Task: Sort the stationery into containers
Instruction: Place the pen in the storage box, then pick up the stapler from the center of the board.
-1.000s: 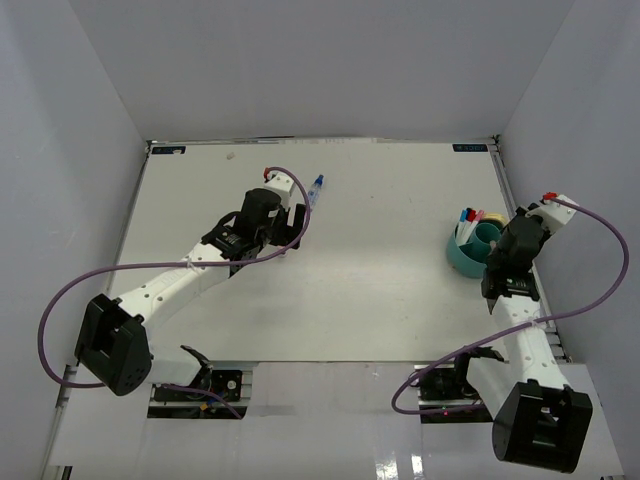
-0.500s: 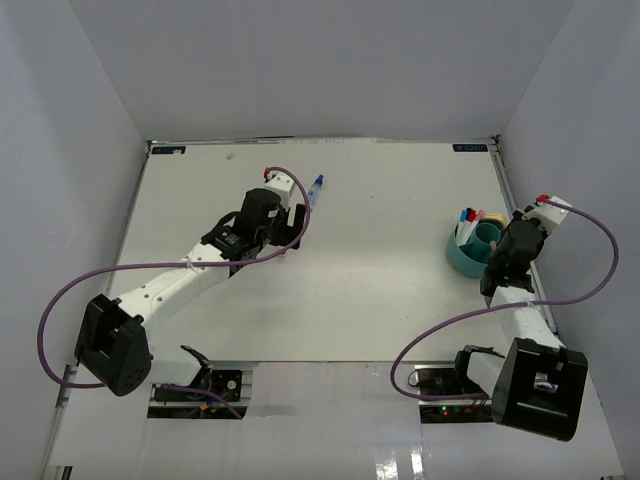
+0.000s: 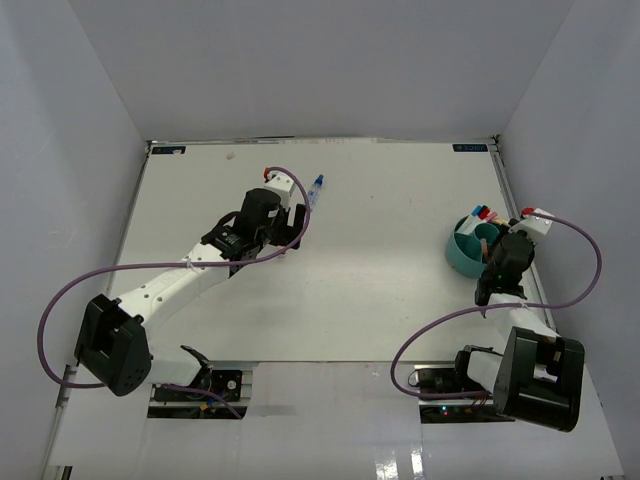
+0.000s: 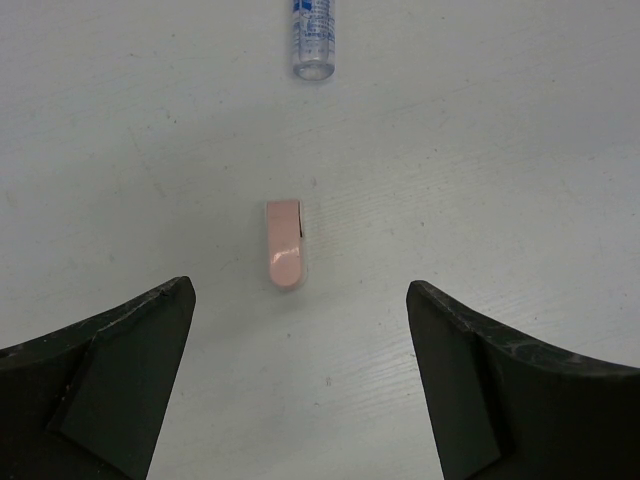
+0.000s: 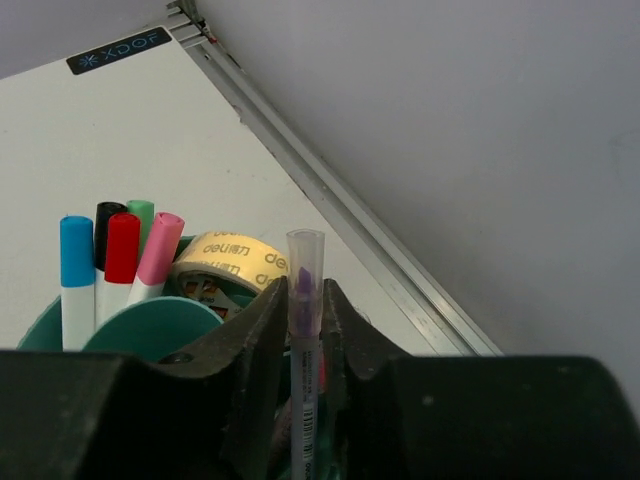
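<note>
White counter [image 3: 380, 300], boxed in by pale grey walls [image 3: 300, 70]. A teal bowl [image 3: 462, 258] sits near its right edge, holding upright markers [image 5: 120, 250] and a yellow tape roll [image 5: 230, 262]. At the bowl, the right gripper [image 5: 303, 300] is opening its jaws around a clear-capped pen [image 5: 305, 260]. The left gripper [image 4: 300, 310] hangs with jaws wide apart over a pink eraser [image 4: 284, 255]; a small bottle [image 4: 312, 35] lies just beyond it.

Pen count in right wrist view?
6. Five stand in the bowl: blue, black, red, green, pink caps. One clear-capped pen sits between the right fingers. Others may be hidden behind them.
</note>
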